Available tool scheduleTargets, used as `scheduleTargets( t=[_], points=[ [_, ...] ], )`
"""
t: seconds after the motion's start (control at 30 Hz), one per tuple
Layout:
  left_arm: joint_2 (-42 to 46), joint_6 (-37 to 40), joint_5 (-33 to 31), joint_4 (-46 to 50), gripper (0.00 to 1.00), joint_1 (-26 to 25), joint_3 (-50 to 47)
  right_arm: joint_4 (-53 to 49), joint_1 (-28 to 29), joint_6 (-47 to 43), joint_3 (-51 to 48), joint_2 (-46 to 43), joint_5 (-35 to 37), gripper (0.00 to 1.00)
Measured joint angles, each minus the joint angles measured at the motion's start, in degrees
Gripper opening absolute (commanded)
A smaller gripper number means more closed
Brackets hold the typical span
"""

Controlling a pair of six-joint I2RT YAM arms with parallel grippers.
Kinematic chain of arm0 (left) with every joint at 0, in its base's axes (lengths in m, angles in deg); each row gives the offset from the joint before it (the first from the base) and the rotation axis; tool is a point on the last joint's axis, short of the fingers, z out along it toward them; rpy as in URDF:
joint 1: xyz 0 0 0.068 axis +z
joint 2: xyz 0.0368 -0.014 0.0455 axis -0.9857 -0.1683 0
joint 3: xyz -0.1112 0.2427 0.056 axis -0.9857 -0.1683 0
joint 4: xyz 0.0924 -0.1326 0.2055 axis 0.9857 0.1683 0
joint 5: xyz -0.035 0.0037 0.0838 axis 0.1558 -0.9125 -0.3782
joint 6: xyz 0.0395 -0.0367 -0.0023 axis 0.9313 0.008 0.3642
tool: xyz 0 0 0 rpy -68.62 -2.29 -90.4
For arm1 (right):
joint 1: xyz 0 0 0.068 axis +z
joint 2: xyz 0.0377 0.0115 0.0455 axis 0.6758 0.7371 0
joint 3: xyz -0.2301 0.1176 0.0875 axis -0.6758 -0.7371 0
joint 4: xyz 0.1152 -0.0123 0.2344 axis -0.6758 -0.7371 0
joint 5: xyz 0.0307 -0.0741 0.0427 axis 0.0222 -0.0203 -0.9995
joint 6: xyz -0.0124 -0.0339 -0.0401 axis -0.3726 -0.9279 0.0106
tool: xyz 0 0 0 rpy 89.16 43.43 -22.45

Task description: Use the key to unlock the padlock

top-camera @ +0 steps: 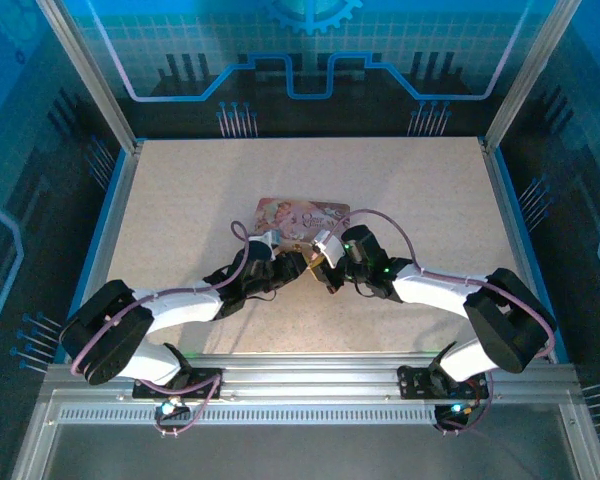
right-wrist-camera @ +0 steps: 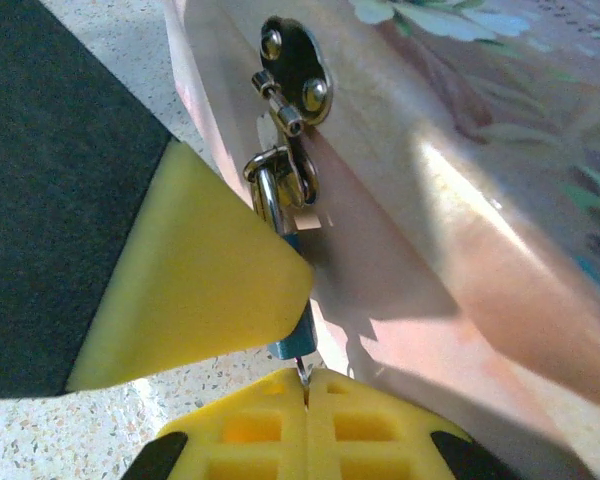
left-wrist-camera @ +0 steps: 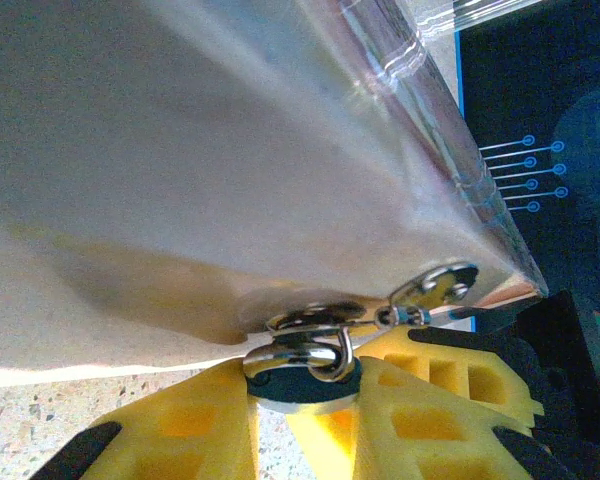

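My left arm and right arm look the same: white tube parts, big round black joints, and a thin purple cable looping along each. The left gripper and right gripper have soft yellow pads with square holes. I see a tiny green light on the right arm.

Left arm and right arm bend inward, left fingers part open, right fingers pressed together.

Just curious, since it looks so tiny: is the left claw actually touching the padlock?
Touching. The left wrist view shows the left gripper with its yellow pads against both sides of the padlock.
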Motion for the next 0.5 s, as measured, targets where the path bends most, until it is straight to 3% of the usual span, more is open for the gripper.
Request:
scheduleTargets(
  t=[0.5],
  points=[
    [-6.7,0.0,-0.1,-4.5,0.29,0.0,0.0,-1.3,0.1,0.6,0.3,3.8,1.9,0.01]
  ],
)
